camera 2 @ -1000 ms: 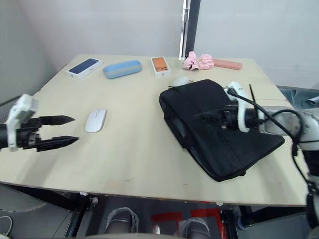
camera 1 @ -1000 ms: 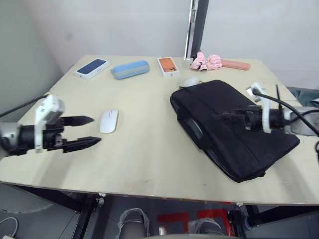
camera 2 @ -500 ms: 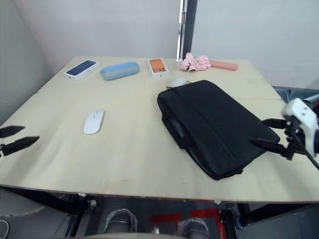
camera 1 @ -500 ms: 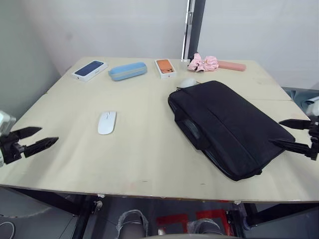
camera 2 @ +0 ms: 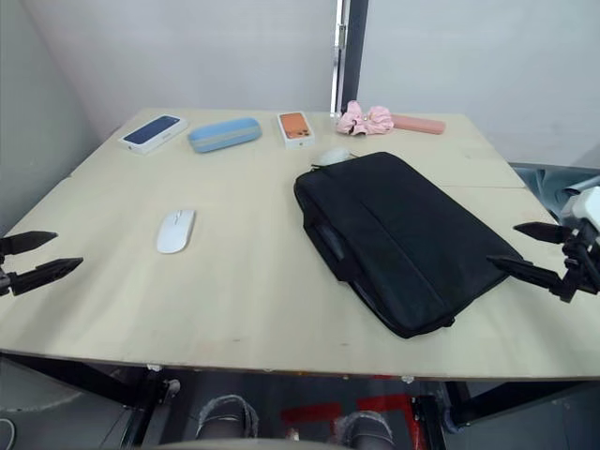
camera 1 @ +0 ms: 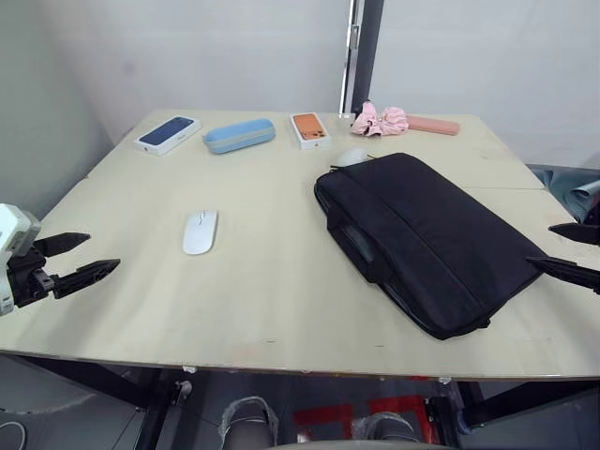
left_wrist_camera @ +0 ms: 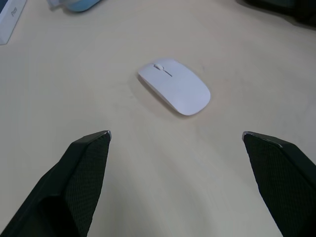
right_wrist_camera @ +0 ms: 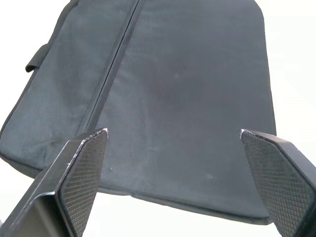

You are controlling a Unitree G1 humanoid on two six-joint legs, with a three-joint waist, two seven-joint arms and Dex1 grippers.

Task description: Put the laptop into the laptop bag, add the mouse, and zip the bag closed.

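Flat black fabric laptop bag (camera 1: 427, 241) lies right of centre on the table; small white oval mouse (camera 1: 201, 231) sits left (well apart). Left gripper (camera 1: 86, 255) and right gripper (camera 2: 517, 249) both spread wide.

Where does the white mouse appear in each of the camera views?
Left eye view: the mouse lies left of centre on the table.
Right eye view: same spot.
Left wrist view: ahead of the open left tool.
Right wrist view: no mouse.
Shared landmark: the laptop bag.
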